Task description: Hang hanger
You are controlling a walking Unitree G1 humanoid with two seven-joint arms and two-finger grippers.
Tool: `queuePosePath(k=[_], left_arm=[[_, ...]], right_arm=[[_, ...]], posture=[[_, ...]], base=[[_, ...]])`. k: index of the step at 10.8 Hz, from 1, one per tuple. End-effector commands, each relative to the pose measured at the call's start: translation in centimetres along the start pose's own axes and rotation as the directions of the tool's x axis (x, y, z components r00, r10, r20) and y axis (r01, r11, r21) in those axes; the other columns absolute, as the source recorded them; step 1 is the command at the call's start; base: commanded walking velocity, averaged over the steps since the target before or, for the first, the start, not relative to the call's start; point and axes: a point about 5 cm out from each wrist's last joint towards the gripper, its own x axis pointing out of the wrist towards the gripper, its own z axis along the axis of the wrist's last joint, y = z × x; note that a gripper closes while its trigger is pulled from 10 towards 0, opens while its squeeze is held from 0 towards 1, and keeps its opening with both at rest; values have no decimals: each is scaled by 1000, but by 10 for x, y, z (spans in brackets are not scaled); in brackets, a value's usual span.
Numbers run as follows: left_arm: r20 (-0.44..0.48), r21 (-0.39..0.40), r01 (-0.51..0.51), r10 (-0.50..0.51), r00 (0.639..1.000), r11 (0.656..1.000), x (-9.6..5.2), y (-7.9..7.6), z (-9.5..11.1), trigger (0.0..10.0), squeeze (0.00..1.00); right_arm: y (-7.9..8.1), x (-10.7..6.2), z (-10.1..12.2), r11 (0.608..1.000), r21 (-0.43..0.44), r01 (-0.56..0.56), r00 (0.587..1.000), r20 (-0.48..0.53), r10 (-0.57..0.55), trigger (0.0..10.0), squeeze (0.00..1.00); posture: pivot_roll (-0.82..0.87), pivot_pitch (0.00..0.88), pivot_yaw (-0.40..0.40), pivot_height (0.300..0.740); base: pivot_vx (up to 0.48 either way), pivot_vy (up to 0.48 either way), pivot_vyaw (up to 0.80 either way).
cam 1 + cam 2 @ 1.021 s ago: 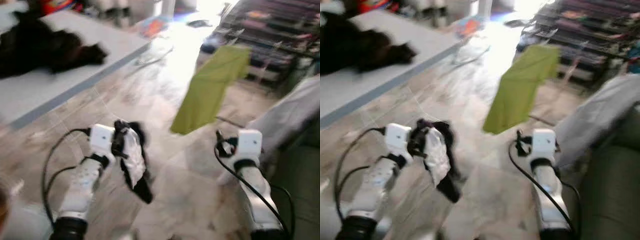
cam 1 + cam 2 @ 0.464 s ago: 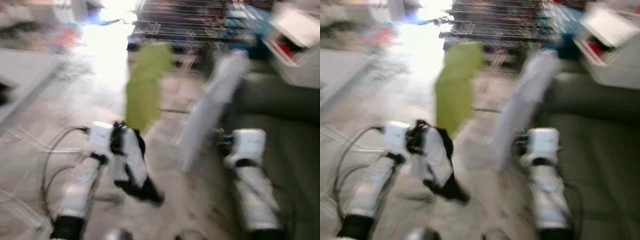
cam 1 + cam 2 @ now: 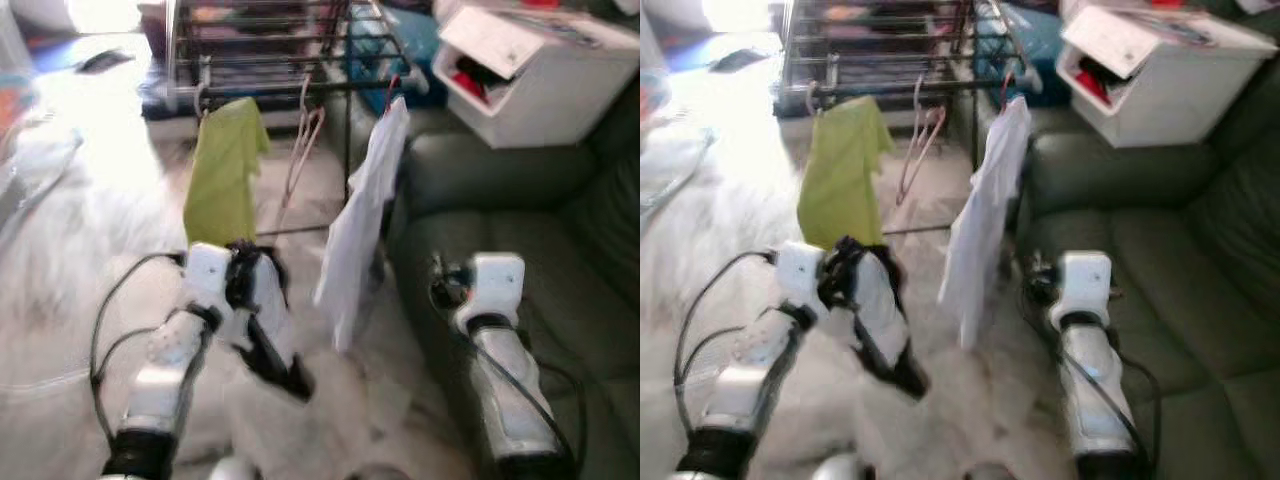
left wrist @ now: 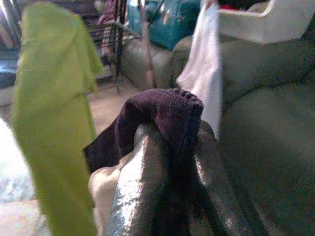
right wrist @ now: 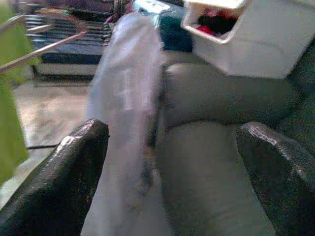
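The task's thing, a hanger, cannot be made out as such in the left gripper (image 3: pixel 243 285); what shows there is a dark and white garment (image 3: pixel 265 330) bunched in its grip. In the left wrist view the two black fingers (image 4: pixel 140 187) are clamped together on a fold of dark purple cloth (image 4: pixel 165 110) that drapes over their tips, with a pale part of the same garment just below. The garment hangs down from the gripper toward the pale floor (image 3: pixel 70 250).

An empty pink hanger (image 3: pixel 303 140) hangs from the front bar of a metal drying rack (image 3: pixel 260 60). On that bar, left of the pink hanger, hangs a lime green shirt (image 3: pixel 222 170); right of it hangs a white shirt (image 3: pixel 362 215) on a hanger whose red hook shows above the collar. The left gripper is held in front of the rack, just below the green shirt's hem and to the left of the white shirt.

The right gripper (image 5: pixel 172 162) is spread wide and holds nothing; through its fingers the white shirt and a dark green sofa (image 3: pixel 520 240) are seen. It is held in front of the rack's right end, over the sofa's edge, near the white shirt. A white box (image 3: pixel 530 70) with red and dark items inside sits on the sofa's arm, right of the rack. A teal container (image 4: pixel 170 17) stands behind the rack.
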Motion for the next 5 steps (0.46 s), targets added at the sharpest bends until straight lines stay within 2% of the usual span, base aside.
queuePosePath(k=[1, 4, 5], left_arm=[[30, 1, 20, -20, 999, 1000, 4, -5, 8, 10000, 0], [22, 0, 29, -29, 999, 1000, 5, -8, 7, 10000, 0], [20, 0, 29, -29, 999, 1000, 5, -8, 6, 10000, 0]], right_arm=[[-6, 0, 1, 1000, -10, 18, 1000, 2, -18, 10000, 0], [-6, 1, 1, 1000, -10, 14, 1000, 3, -14, 10000, 0], [-5, 1, 1, 1000, -10, 14, 1000, 3, -14, 10000, 0]], posture=[[-48, 65, -31, 740], [-47, 66, -33, 740], [-47, 66, -33, 740]], base=[[311, 364, -650], [271, 396, 0], [0, 416, 0]])
